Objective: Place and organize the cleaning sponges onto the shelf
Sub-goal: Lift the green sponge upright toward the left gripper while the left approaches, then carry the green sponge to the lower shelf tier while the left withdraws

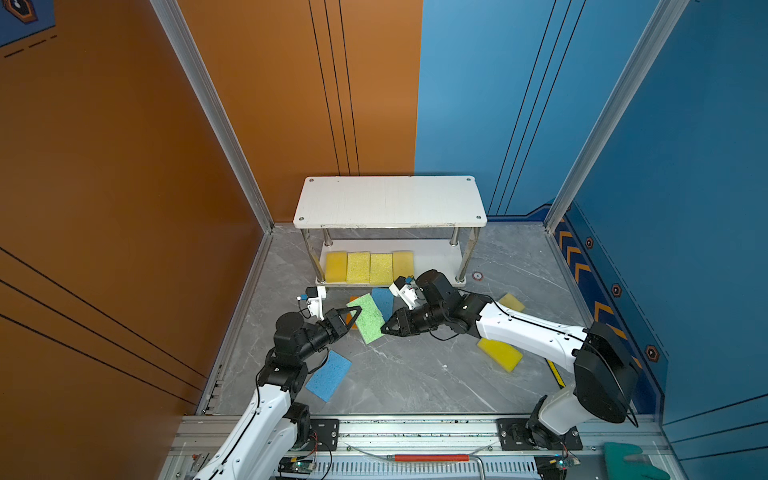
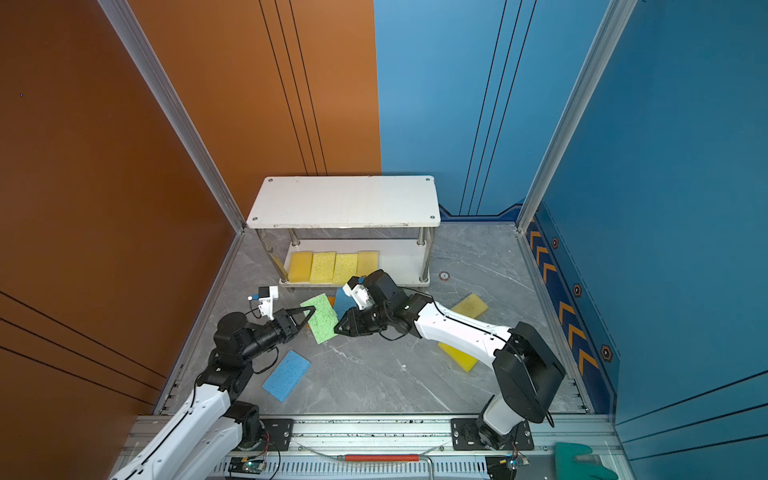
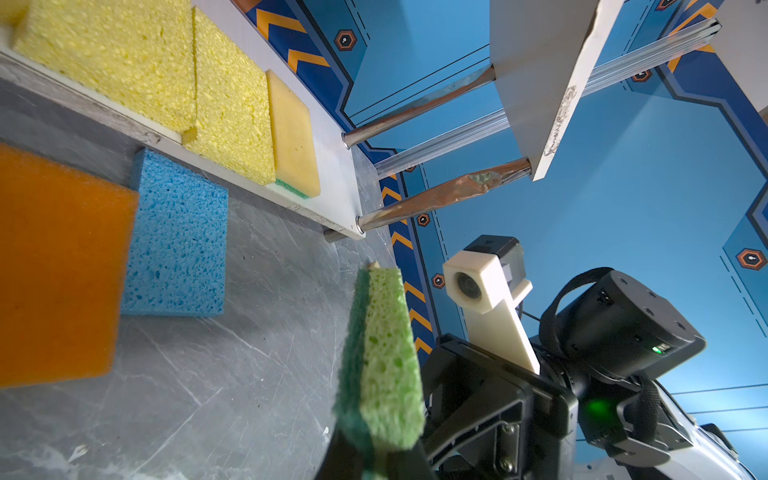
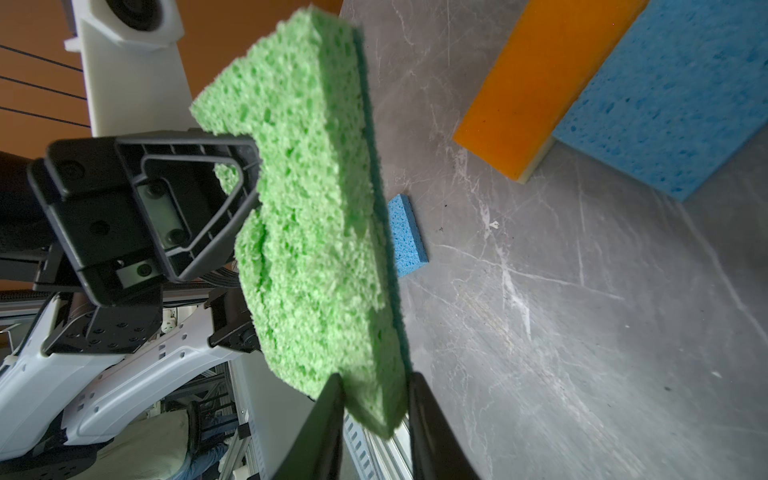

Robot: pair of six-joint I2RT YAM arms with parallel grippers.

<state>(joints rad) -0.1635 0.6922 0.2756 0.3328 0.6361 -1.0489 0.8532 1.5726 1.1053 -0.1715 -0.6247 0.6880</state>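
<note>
One green sponge (image 1: 368,318) is up off the tabletop (image 1: 415,374). Left gripper (image 1: 358,309) is clamped on one end, right gripper (image 1: 384,330) pinches the other, arms reaching inward. Just past both grippers, the shelf (image 1: 390,201) has four yellow sponges (image 1: 358,267) on its bottom board. Loose near the grippers: two blue sponges (image 1: 328,376), one orange sponge (image 3: 58,266), two more yellow ones (image 1: 498,353).

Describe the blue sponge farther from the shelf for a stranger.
Start at the white shelf at the back and come forward past the green sponge. This blue sponge lies alone beside the left arm; the other blue sponge lies just before the shelf.
</note>
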